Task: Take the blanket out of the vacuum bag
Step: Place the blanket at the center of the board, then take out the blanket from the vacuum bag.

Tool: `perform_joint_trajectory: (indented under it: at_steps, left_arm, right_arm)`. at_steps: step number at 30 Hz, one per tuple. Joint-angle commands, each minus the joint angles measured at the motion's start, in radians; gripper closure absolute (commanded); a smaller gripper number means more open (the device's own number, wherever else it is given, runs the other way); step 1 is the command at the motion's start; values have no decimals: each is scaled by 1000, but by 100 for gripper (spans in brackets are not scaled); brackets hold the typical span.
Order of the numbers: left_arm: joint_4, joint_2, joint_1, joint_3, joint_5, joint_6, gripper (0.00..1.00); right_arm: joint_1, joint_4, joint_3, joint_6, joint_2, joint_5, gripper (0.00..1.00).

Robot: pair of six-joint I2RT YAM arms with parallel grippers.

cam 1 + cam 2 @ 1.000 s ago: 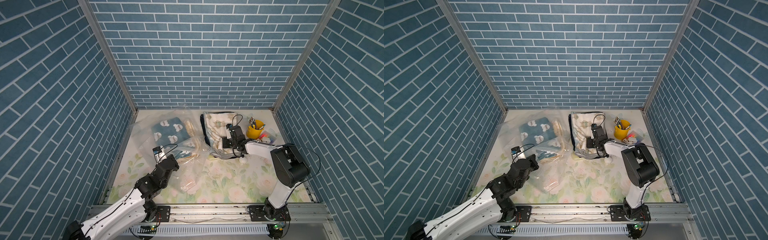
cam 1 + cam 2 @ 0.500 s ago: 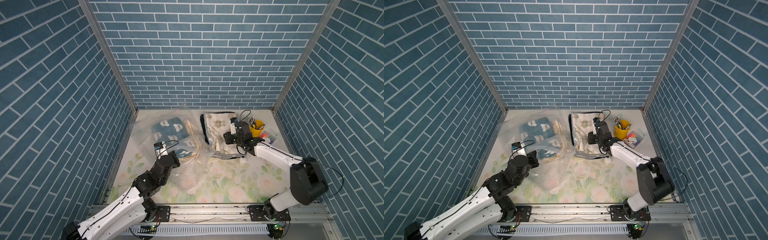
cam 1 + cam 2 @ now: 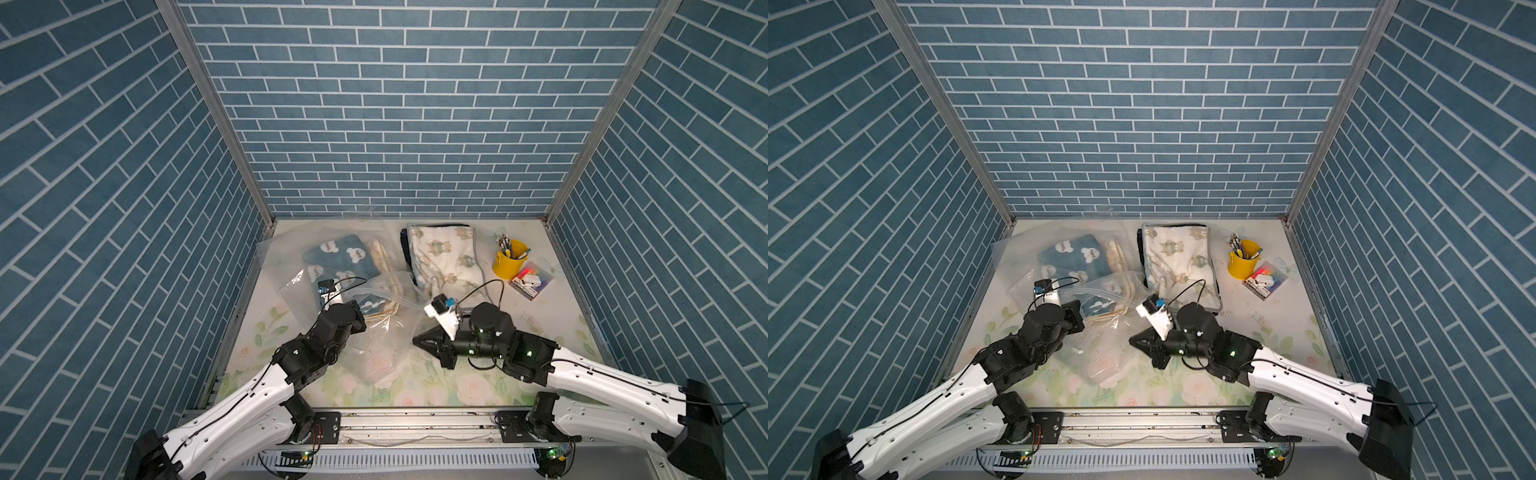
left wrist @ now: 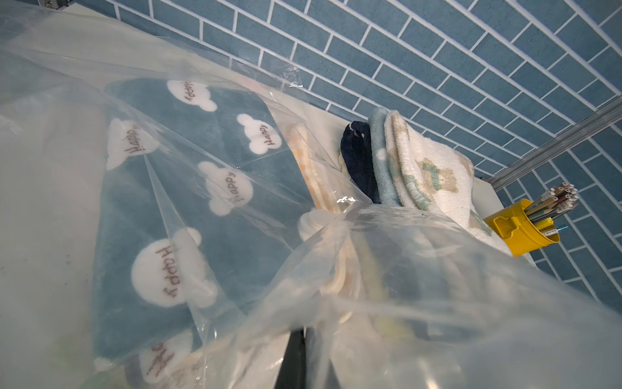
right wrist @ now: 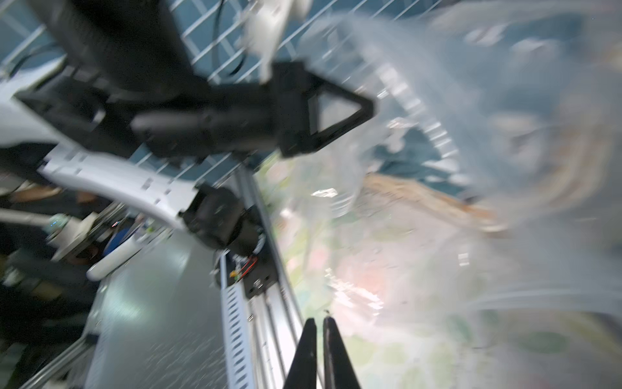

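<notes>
Blanket point(image 3: 336, 257) with white clouds lies inside the vacuum bag point(image 3: 286, 253), its long axis running toward your left gripper point(image 4: 299, 336), which is clenched on the bag's film and is nearer; your right gripper point(image 5: 319, 325) is closed, holding nothing sure, at the bag's opposite edge.

teal-blue brick-pattern walls point(image 3: 395, 104) on three sides, silvery metal corner posts point(image 3: 216, 108) where they meet, pale flowery tabletop point(image 3: 457, 386) as the floor, metal rail point(image 3: 415, 426) along the front edge, pretty soft even lighting

Glossy plastic vacuum bag point(image 3: 282, 254), fleecy blanket point(image 3: 338, 258)
</notes>
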State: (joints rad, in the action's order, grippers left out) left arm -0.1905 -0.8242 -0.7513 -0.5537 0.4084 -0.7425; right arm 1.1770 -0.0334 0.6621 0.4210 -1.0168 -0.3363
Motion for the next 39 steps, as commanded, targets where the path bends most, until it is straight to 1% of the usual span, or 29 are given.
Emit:
perform_joint_trajectory:
  at_steps: [1, 3, 5, 7, 11, 13, 15, 18, 20, 23, 26, 27, 29, 30, 32, 33, 35, 37, 38, 39]
  left_arm:
    - [67, -58, -1, -23, -7, 2, 100]
    - [86, -81, 0, -32, 18, 11, 100]
    - [102, -90, 3, -34, 59, 23, 100]
    - [118, -95, 23, -33, 77, 38, 100]
    - [150, -104, 108, -26, 37, 55, 100]
    - [178, -118, 151, -16, 19, 69, 100]
    - [218, -139, 189, -9, -1, 83, 100]
    - [269, -186, 231, -23, -22, 117, 100]
    - [261, -216, 252, -61, -49, 130, 100]
    - [199, -232, 253, -131, -110, 152, 100]
    - [55, -208, 247, -183, -143, 164, 99]
    - [-9, -199, 240, -201, -143, 174, 92]
    - [-139, -194, 222, -238, -106, 192, 84]
    - [-197, -194, 209, -249, -87, 203, 78]
    - [-291, -195, 186, -262, -65, 204, 57]
    - [-328, -198, 171, -264, -58, 207, 50]
    - [-367, -206, 148, -262, -45, 212, 40]
    - [-415, -238, 118, -285, -18, 216, 34]
    - [-433, -259, 91, -301, -8, 224, 32]
    - [-462, -285, 49, -330, 22, 225, 30]
  right_arm:
    - [109, -84, -29, 41, -107, 60, 92]
    - [118, -123, -42, 50, -200, 75, 93]
    - [111, -150, -31, 35, -292, 63, 92]
    - [74, -160, 4, 20, -397, 42, 92]
    - [-34, -188, 71, 27, -545, 10, 95]
    - [-65, -155, 134, -3, -612, 58, 95]
    - [-101, -121, 212, -23, -685, 65, 95]
    - [-162, -91, 313, -18, -778, 78, 96]
    - [-184, -73, 358, -22, -811, 105, 97]
    - [-200, -31, 416, -27, -829, 149, 97]
    - [-207, -31, 423, -17, -822, 158, 96]
    - [-212, -37, 421, -10, -818, 151, 96]
    - [-216, -53, 414, 4, -812, 126, 95]
    - [-217, -61, 410, 11, -809, 115, 95]
    - [-219, -78, 402, 23, -800, 90, 94]
    - [-221, -83, 397, 29, -795, 81, 93]
    - [-220, -96, 387, 40, -781, 58, 93]
    - [-221, -121, 365, 65, -760, 28, 92]
    - [-222, -141, 350, 87, -748, 10, 90]
    - [-220, -174, 327, 122, -729, -7, 86]
